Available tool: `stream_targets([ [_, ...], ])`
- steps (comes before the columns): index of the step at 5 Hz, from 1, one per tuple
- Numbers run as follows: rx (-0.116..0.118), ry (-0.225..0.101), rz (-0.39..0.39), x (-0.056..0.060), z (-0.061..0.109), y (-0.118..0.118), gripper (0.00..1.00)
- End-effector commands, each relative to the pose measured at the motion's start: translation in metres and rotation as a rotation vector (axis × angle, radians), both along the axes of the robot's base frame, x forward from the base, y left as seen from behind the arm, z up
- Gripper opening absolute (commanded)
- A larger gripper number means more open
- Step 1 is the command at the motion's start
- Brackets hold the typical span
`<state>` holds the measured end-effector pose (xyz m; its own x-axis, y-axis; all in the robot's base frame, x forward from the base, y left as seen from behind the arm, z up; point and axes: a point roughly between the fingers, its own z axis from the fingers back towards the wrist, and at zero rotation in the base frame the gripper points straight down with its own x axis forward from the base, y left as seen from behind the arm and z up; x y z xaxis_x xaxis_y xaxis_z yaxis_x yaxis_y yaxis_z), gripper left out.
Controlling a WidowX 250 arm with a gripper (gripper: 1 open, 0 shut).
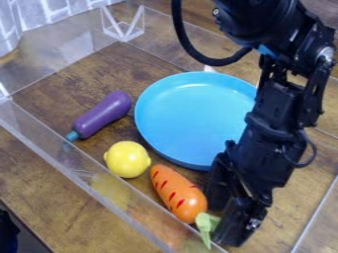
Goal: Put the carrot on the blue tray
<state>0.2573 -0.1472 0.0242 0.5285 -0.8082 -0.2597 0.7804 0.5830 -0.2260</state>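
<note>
The carrot [177,192] lies on the wooden table just in front of the blue tray [193,112], orange tip toward the lemon and green top [205,228] toward the front edge. It is off the tray. My black gripper [226,217] points steeply down at the carrot's leafy end, at the lower right. Its jaws look spread apart, open, beside the green top. The arm hides the tray's right rim.
A purple eggplant [102,114] lies left of the tray and a yellow lemon [126,158] sits in front of it, next to the carrot's tip. A clear plastic wall [66,163] borders the front left. A clear container [126,20] stands at the back.
</note>
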Motion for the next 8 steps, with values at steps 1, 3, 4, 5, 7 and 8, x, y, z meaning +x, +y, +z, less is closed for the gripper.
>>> stream_targets([
  [1,-0.028,-0.054,0.035,0.002,0.018,-0.006,1.00],
  [3,-0.031,-0.062,-0.016,0.004,0.015,0.009,1.00],
  [4,-0.031,-0.066,-0.014,0.006,0.019,0.018,1.00],
  [5,-0.024,-0.077,0.039,0.010,0.025,0.031,1.00],
  [7,-0.016,-0.087,0.049,0.010,0.032,0.028,1.00],
  [8,-0.017,-0.089,0.025,0.007,0.036,0.019,1.00],
])
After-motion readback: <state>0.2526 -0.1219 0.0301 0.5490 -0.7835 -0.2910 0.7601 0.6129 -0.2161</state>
